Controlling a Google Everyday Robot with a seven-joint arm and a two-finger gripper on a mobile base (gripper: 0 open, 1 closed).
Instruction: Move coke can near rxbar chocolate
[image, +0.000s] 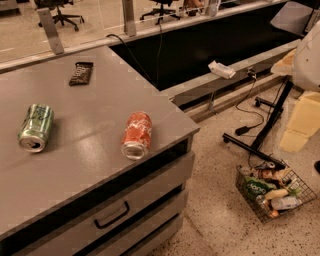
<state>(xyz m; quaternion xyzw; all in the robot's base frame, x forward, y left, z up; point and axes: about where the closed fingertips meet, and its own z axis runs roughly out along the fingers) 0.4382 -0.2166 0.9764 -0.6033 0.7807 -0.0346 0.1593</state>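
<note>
The coke can lies on its side near the front right corner of the grey counter, its silver top facing the front edge. The rxbar chocolate, a dark flat bar, lies at the back of the counter, well apart from the can. My open gripper is partly in view at the right edge. A white rounded shape at the right edge may be part of my arm.
A green can lies on its side at the counter's left. Drawers sit under the counter's front edge. On the floor at the right are a wire basket of snacks, cables and a black stand.
</note>
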